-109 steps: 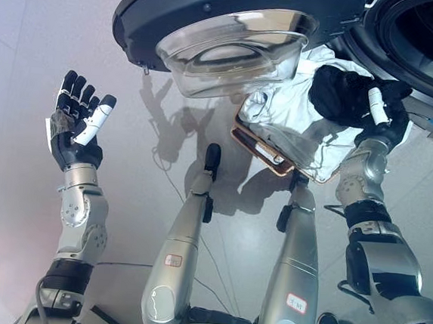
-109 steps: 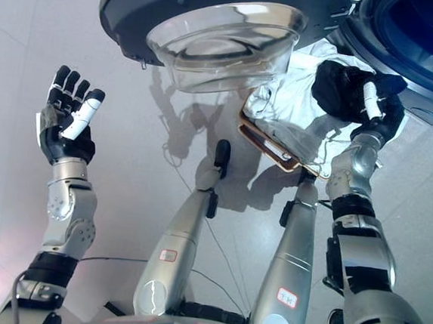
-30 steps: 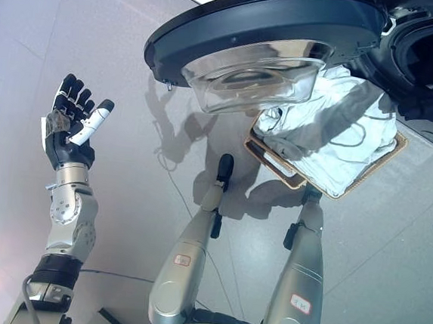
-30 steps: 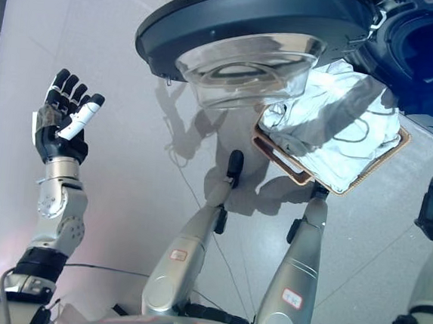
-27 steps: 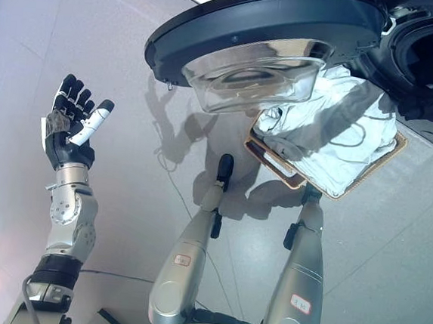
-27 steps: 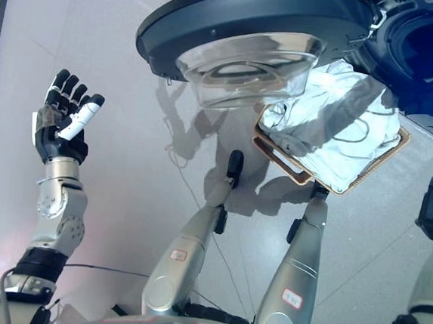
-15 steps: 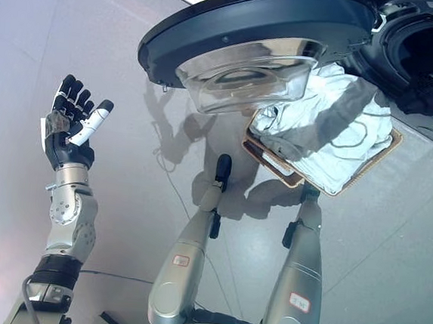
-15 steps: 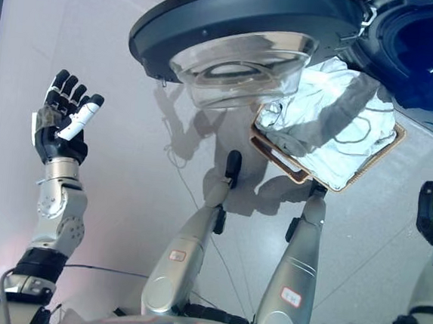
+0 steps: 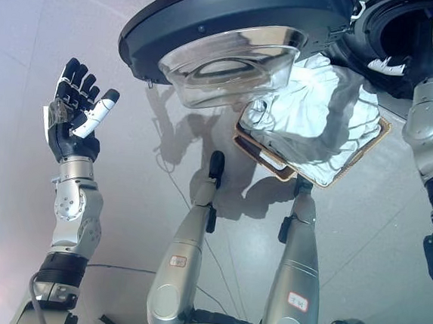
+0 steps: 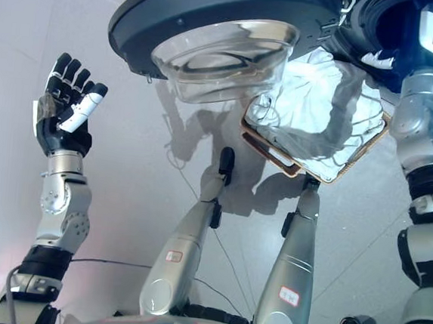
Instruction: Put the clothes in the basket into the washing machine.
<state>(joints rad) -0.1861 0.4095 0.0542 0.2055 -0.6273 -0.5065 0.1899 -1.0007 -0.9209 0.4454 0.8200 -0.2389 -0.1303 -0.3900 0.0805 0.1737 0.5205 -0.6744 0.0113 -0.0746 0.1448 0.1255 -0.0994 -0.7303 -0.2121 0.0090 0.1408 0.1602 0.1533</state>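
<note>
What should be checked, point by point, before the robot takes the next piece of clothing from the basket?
1. Round dark washing machine door with clear glass bowl swung open: ok.
2. Dark drum opening free to receive clothes: cannot tell, the right arm reaches into it.
3. Right hand empty and out of the drum: not yet out, the hand is still in the opening; cannot tell if it is empty.
4. White clothes left in the flat brown wicker basket: ok.
5. Left hand raised, open, away from the door: ok.
</note>
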